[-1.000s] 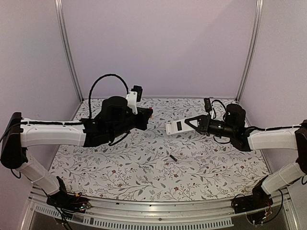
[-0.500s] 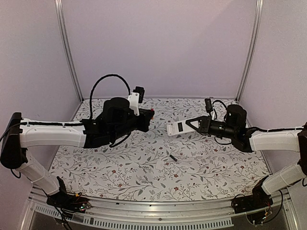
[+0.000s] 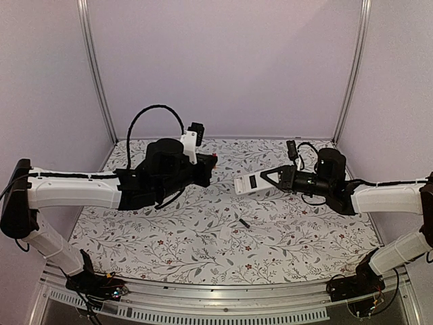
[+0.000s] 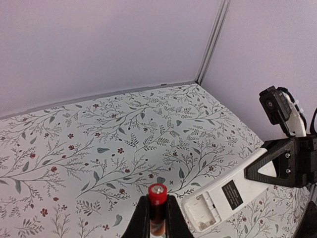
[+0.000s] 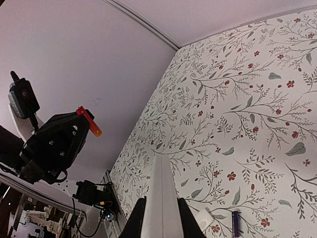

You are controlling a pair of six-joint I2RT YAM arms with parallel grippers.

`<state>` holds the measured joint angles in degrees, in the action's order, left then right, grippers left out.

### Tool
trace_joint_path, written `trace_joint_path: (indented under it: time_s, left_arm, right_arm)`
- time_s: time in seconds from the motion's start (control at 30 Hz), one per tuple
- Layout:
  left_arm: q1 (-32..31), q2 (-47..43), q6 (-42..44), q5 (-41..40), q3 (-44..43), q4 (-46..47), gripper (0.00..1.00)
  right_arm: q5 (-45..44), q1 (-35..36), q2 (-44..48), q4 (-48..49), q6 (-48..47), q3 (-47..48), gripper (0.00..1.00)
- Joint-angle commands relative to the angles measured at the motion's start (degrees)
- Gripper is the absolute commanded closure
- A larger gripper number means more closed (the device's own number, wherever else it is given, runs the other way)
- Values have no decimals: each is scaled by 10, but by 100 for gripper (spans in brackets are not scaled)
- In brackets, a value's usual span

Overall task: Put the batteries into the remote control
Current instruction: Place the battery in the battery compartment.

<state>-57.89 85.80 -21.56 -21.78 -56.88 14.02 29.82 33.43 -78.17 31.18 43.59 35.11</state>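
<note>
One battery (image 4: 158,204) in left fingers (image 4: 140,219); remote control (image 4: 218,201) label (image 4: 231,193) unreadable.

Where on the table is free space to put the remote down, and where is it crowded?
Free: the near-left table, between left arm and front rail, and the strip along the back wall. Crowded: the middle, where the battery in the left gripper faces the remote in the right gripper; a dark piece and a white piece lie just nearer.
</note>
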Motion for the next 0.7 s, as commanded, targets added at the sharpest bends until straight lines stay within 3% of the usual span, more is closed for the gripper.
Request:
trace_joint_path:
  time_s: [0.0,0.67]
  left_arm:
    - [-19,-8,8,-17,-7,-4,100]
    - [-30,47,-19,20,1,90,100]
  right_arm:
    - [-15,8,-5,2,-7,19,100]
    - [-15,25,-25,100,101,30,100]
